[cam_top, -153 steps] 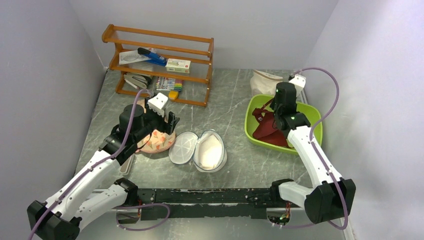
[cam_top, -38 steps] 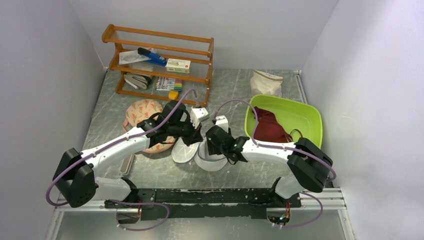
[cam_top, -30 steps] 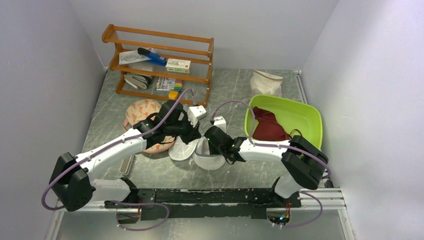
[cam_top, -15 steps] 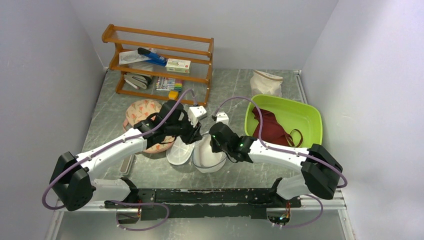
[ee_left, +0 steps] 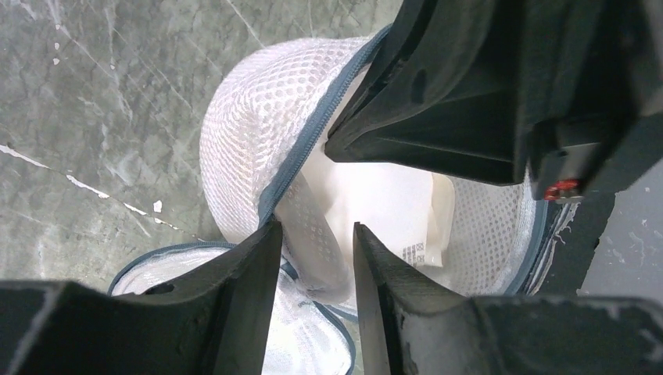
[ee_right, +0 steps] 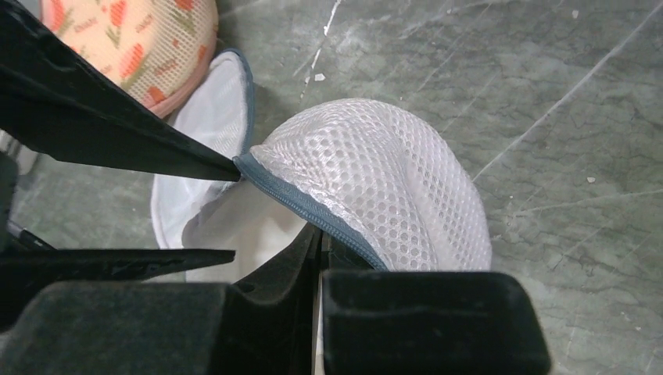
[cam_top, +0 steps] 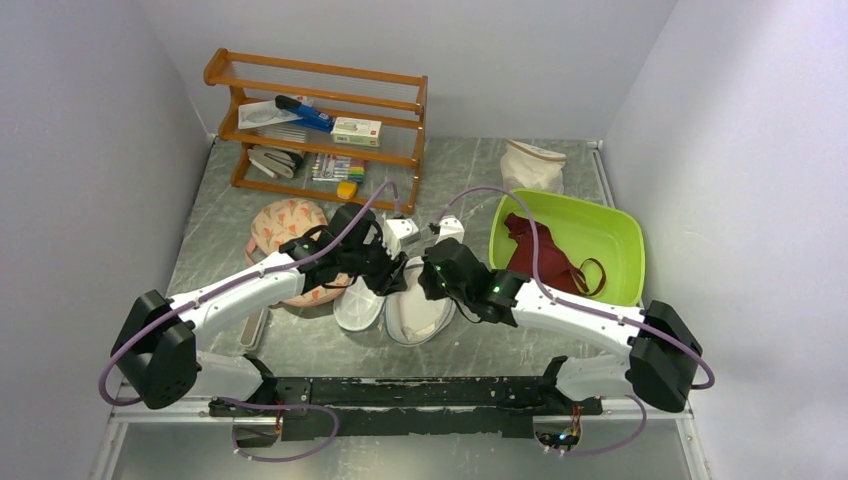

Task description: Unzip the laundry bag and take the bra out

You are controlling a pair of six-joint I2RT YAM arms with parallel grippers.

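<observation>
Currently right tool (ee_right: 318, 234) pinches the zipper rim (ee_right: 289, 199) of the open laundry bag (ee_right: 375, 172); left tool (ee_left: 317, 230) spread just over that rim; bra (cam_top: 545, 262) lies in green tub (cam_top: 620, 225).

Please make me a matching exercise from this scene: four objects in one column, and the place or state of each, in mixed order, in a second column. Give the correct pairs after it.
Column one
1. round white mesh laundry bag
2. dark red soft bra
3. peach floral padded item
4. cream cloth sack with a brown rim

Column two
A. lying inside the lime green plastic basin
B. standing just behind that basin
C. unzipped, its two halves apart
D. in front of the brown wooden rack

Pairs: 1-C, 2-A, 3-D, 4-B
</observation>
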